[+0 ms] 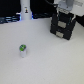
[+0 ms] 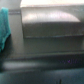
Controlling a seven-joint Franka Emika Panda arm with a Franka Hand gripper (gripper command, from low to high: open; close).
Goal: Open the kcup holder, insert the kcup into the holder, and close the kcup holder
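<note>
exterior view: high, looking down across table (image 1: 50,60). wrist view: blurred close-up; shared part cannot tell.

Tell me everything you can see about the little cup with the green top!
The kcup is a tiny white pod with a green top. It looks like plastic. It stands upright, alone on the pale table, toward the exterior view's left. Nothing touches it; the black kcup holder is far off to the exterior view's right.

Kcup (image 1: 23,49) on table (image 1: 50,65), well apart from kcup holder (image 1: 62,26)
</note>
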